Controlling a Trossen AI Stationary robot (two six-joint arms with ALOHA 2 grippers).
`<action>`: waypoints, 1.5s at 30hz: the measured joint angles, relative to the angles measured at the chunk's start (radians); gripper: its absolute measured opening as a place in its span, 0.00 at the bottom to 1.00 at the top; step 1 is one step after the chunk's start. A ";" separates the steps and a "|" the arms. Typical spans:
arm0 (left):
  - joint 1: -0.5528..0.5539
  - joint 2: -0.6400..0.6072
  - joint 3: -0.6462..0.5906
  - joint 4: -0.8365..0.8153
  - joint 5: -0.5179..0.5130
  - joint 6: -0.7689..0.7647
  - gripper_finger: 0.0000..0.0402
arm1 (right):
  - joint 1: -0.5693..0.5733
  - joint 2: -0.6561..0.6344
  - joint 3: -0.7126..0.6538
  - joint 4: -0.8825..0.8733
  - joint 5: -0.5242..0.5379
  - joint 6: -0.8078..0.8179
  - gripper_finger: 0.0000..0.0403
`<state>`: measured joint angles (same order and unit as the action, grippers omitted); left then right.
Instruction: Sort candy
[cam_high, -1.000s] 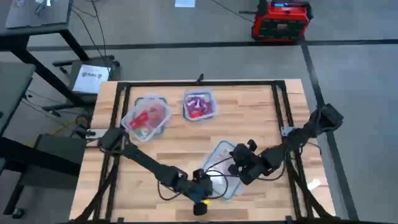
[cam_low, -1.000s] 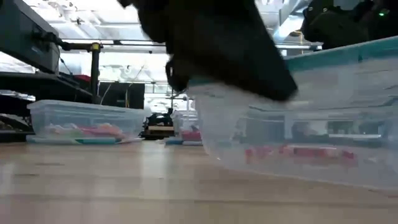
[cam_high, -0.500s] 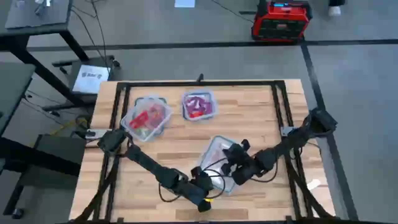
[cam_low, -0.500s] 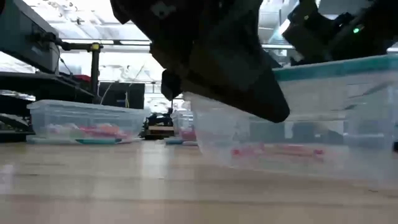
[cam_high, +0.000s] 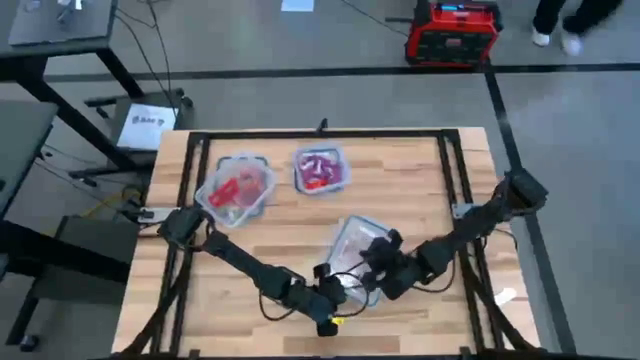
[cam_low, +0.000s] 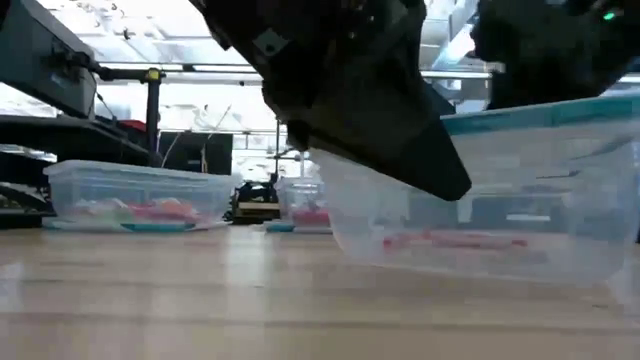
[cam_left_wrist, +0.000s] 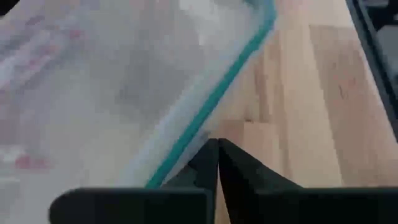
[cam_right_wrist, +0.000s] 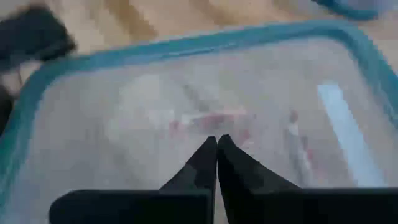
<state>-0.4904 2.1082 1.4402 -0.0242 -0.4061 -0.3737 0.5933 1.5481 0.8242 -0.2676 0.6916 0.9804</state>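
Note:
A clear tub (cam_high: 352, 248) with a teal rim sits at the near middle of the table, with a few red-pink candy pieces (cam_low: 450, 241) on its bottom. In the low view its left end looks raised. My left gripper (cam_left_wrist: 216, 152) is shut at the tub's near rim. My right gripper (cam_right_wrist: 216, 146) is shut and points down at the tub's clear lid, over the candy (cam_right_wrist: 208, 121). Two more clear tubs stand at the far side: one (cam_high: 238, 188) holds red candy, the other (cam_high: 320, 170) pink and purple candy. My left gripper lies with the outer side of one shut finger (cam_left_wrist: 198, 163) against the tub's teal rim (cam_left_wrist: 186, 148), from outside the tub, slanting down from the table's near side. My right gripper's shut fingers hang over the tub's lid; its own body hides the near rim, so I cannot tell whether it touches.
A black frame (cam_high: 320, 133) runs around the wooden table top. Bare wood lies between the near tub and the two far tubs. Cables trail by my left gripper (cam_high: 335, 295) at the near edge. A red machine (cam_high: 452, 32) stands on the floor beyond the table.
The near tub has shifted a little toward the table's far-left and turned slightly, and its tilt has changed in the low view. My right gripper has moved with it a short way toward the left. Both grippers have stayed shut.

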 joint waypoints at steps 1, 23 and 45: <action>0.000 -0.005 0.012 -0.016 0.001 0.015 0.00 | 0.000 -0.029 0.000 0.002 0.012 -0.027 0.00; 0.135 -0.012 0.056 0.176 0.013 0.080 0.00 | -0.013 -0.330 -0.041 -0.612 0.088 0.206 0.00; 0.123 -0.007 0.060 -0.059 0.086 0.138 0.00 | 0.133 -0.296 -0.243 -0.172 -0.130 0.388 0.00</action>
<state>-0.3672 2.1009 1.4998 -0.0830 -0.3199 -0.2354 0.7264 1.2526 0.5812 -0.4396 0.5613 1.3680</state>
